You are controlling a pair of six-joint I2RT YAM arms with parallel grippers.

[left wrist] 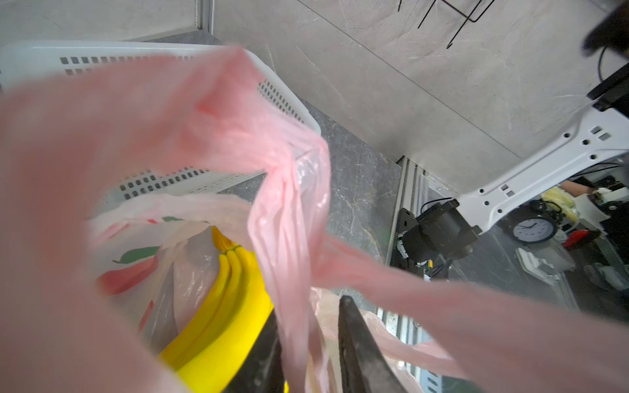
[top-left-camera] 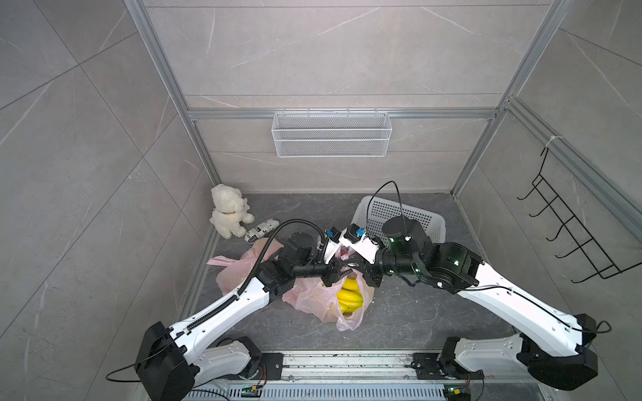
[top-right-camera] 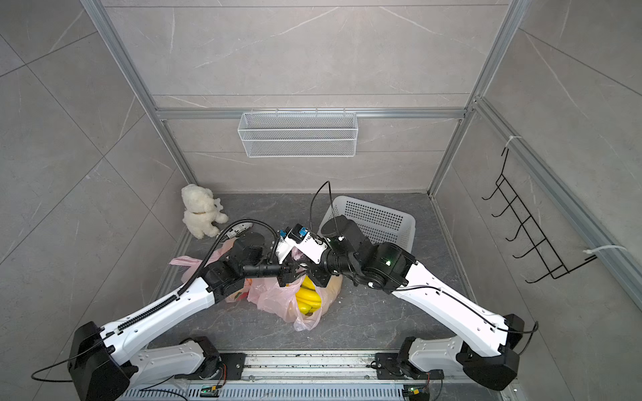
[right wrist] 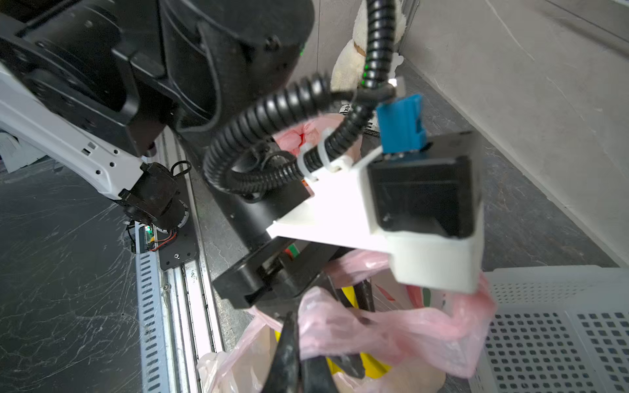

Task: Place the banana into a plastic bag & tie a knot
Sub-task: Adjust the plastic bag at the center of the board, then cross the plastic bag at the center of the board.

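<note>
The banana (top-left-camera: 349,295) is lying inside the plastic bag (top-left-camera: 312,298) on the desk (top-left-camera: 417,312), just beneath both arms' tips, with its long axis running from side to side. The right end effector (right wrist: 296,333) is clenching a bag handle, and the left end effector (left wrist: 308,316) is standing parted, a strand hanging slack between its jaws. Bare desk is lying robot-side, while the basket is crowding the far side.

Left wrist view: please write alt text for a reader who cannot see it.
A twisted strip of the pink plastic bag hangs between the parted jaws of the left gripper. Yellow bananas lie inside the bag, with a white perforated basket behind.
</note>
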